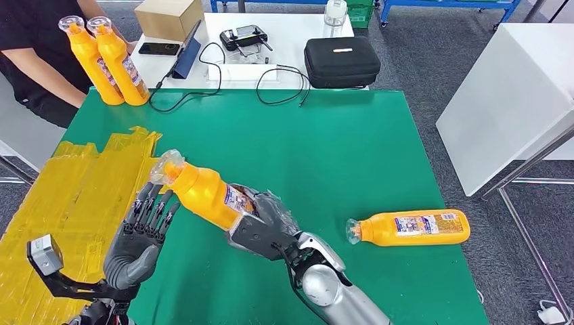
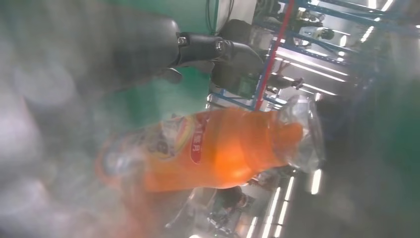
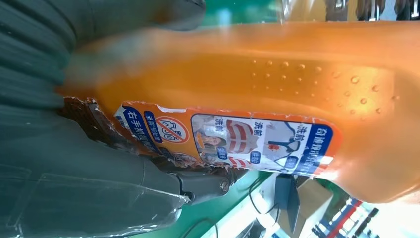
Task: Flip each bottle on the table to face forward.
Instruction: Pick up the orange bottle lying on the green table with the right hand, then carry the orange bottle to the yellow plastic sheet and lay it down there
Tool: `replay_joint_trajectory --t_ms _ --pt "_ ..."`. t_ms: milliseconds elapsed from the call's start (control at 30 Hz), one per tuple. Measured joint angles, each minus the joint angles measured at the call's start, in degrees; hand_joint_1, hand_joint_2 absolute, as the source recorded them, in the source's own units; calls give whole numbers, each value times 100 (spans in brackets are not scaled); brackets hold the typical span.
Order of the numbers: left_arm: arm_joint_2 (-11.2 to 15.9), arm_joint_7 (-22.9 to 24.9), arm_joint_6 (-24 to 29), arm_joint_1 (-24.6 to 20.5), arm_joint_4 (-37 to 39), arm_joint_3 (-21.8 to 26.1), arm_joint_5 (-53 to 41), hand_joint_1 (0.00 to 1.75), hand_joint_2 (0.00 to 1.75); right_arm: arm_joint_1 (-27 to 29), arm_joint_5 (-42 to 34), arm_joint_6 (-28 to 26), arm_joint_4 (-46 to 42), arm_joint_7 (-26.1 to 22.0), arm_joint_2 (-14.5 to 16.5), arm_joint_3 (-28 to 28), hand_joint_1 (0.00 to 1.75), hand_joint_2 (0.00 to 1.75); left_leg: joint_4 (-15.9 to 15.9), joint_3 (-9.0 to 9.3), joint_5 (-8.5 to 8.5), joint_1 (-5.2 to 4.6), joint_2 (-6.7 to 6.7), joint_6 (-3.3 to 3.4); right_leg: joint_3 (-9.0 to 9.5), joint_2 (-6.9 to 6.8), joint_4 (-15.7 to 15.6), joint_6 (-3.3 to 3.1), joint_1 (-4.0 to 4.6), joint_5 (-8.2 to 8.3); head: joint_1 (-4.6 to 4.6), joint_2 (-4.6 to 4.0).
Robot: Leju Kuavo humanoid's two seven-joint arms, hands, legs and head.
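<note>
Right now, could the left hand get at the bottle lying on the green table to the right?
Probably not. The lying bottle rests beyond the right hand, which grips another bottle across the path; the left hand hangs open on the far side.

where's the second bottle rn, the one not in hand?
Head view: the orange bottle lies on its side on the green table, near its right edge, right of the right hand.

Grey carpet floor (image 1: 433,61) surrounds a white table (image 1: 284,40) and a white cabinet (image 1: 508,95).
</note>
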Motion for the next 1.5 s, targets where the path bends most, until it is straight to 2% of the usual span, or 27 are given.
replay_joint_trajectory --t_ms 233,567,933,1200,1367,1500 --pt "22 -61 137 -47 67 2 -174 0 175 -121 39 -4 227 26 78 115 175 175 0 -11 -1 -1 0 0 -8 0 -1 0 -1 0 1 0" --pt "25 -84 222 -144 260 203 -178 0 175 -439 325 8 496 124 301 700 175 175 0 -10 0 3 0 -1 -10 0 2 0 1 0 1 0" --pt "25 -83 233 -153 339 255 -171 0 175 -518 364 7 635 129 325 882 175 175 0 -13 0 -1 -1 -1 -10 -1 1 0 -1 0 2 0" --pt "22 -63 200 -152 364 375 -79 0 175 -710 390 54 653 228 373 1226 175 175 0 -12 0 2 1 -1 -12 0 2 0 0 0 1 0" --pt "22 8 158 -168 364 385 25 0 175 -939 263 153 929 400 526 1503 175 175 0 -12 0 3 1 -1 -13 0 2 0 0 0 1 0" --pt "22 86 265 -230 367 311 54 0 175 -1114 107 120 1546 433 815 1713 175 175 0 -12 1 3 2 -1 -15 0 2 0 0 0 2 0"
